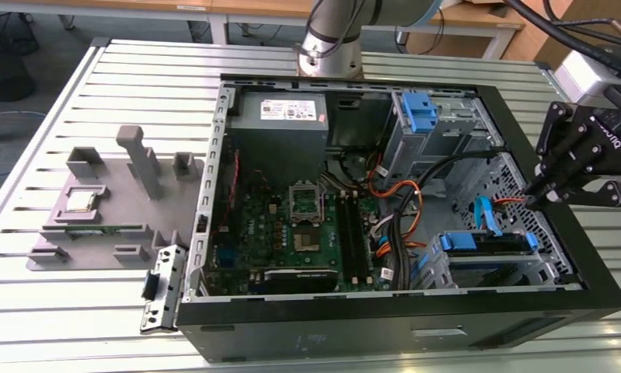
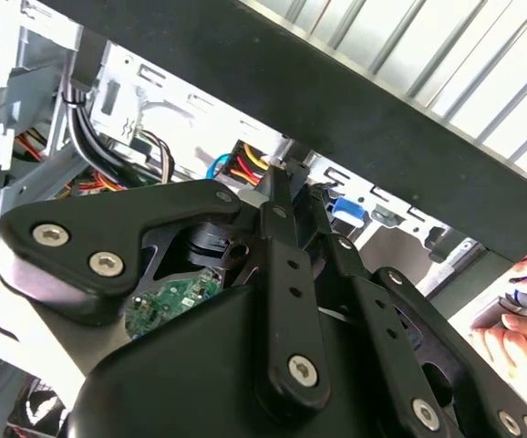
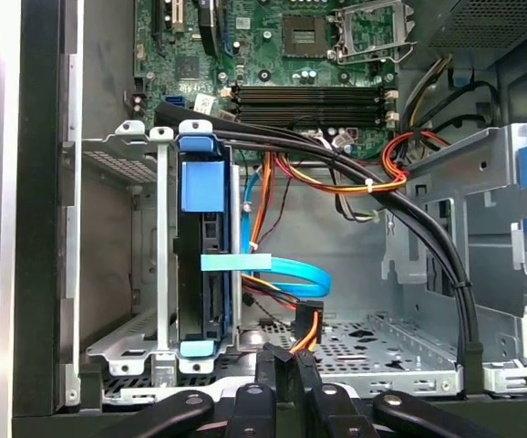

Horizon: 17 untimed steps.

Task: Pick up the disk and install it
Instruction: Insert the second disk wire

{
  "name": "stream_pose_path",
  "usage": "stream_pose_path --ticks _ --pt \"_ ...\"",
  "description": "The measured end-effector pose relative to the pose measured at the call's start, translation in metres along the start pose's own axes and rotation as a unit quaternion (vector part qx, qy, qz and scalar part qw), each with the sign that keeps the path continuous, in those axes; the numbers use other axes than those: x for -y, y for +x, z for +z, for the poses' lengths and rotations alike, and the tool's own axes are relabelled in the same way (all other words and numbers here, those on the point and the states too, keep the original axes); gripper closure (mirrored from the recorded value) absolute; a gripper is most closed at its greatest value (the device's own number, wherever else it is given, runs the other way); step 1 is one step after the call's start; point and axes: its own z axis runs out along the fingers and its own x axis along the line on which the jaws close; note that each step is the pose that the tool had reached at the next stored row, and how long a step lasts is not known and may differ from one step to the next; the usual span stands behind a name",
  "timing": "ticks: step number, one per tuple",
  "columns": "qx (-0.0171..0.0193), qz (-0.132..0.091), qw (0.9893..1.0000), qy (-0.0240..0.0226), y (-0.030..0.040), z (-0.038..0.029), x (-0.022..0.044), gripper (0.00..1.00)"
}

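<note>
A silver-grey column forms the robot arm's base. Its matte black gripper, marked with white lettering, is built of linked bars fastened by silver screws. A green circuit board shows within, and black cables run above.

Bright, even light fills the exterior view; the slatted worktop shines pale, and the grey holder casts only soft shadows. The inside of the computer case sits dimmer. In the second wrist view the worktop glares white behind the dark, shadowed claw.
</note>
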Motion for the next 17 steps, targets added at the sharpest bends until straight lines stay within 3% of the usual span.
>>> stream_pose_path --ticks 6,17 --pt "-0.0064 0.0 1.0 0.0002 -0.0004 0.0052 0.0005 0.77" --pt "-0.0065 0.0 1.0 0.0002 -0.0004 0.0066 0.0006 0.77"
